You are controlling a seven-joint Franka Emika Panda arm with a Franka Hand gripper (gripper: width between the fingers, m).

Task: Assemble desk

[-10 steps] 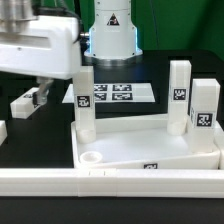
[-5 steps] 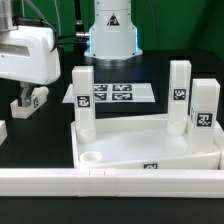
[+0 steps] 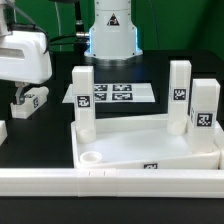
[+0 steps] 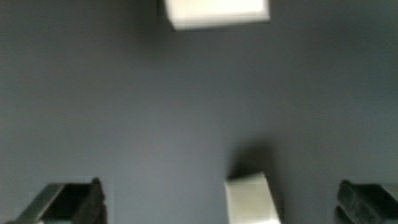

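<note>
Robot gripper [image 4: 217, 205], jaws spread, hovers above the last loose leg [image 3: 30, 101] on the worktop [image 3: 45, 135]; centre it before pinching.

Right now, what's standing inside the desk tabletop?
Three white legs stand upright in the corners of the tabletop. The fourth socket is empty. The front rail hides the tabletop's near edge.

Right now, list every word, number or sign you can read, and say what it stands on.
No readable words or numbers.
Marker board: black-white square tags, patterns only.
Three upright legs in the tabletop: one tag each, no text.
Loose leg: tag, no text.
Robot base: dark triangular sign, too small to read.
</note>
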